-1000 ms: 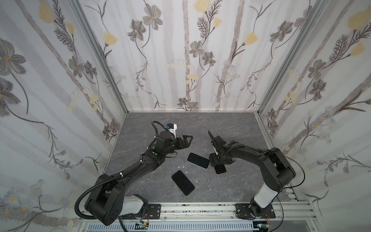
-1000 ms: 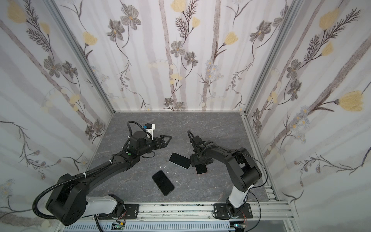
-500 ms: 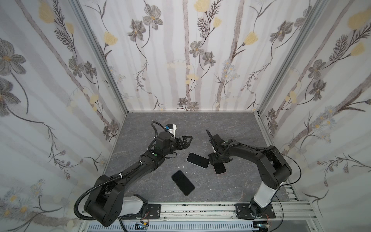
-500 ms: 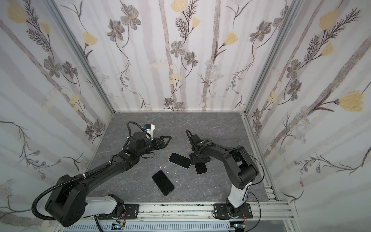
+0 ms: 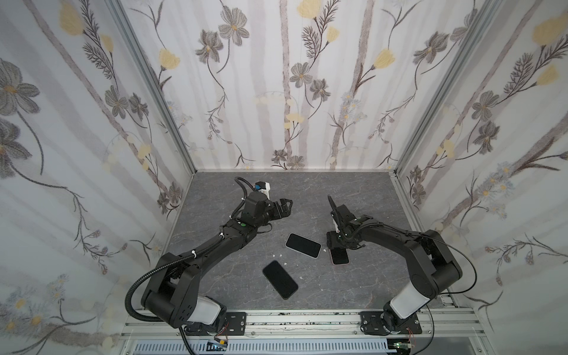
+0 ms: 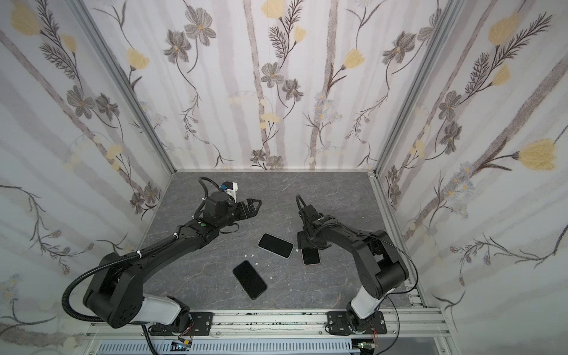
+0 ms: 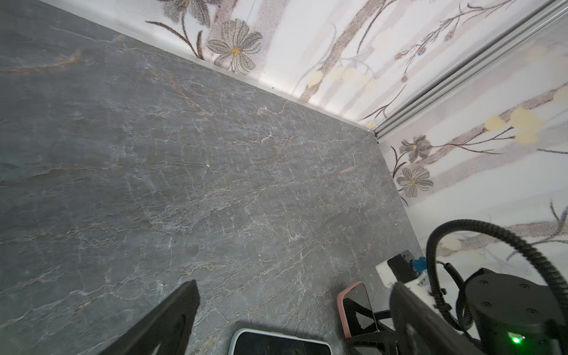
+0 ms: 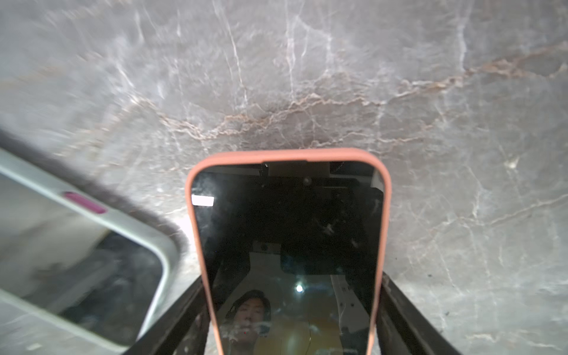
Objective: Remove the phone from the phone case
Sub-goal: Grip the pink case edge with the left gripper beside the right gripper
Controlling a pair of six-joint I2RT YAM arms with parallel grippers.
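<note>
Phone [image 5: 339,257] (pink case [image 8: 285,155]) sits partly hidden in the right jaws.

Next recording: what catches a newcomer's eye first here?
The pink-cased phone, gripped along its sides by the right end effector, right of centre on the grey table. Beside it lies a white-cased phone, with a black phone nearer the front. The left end effector hangs open above the table, left of centre.

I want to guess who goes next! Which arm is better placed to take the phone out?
Right. The right gripper straddles the pink phone, fingers on both sides; the left gripper hangs open, away from every phone.
</note>
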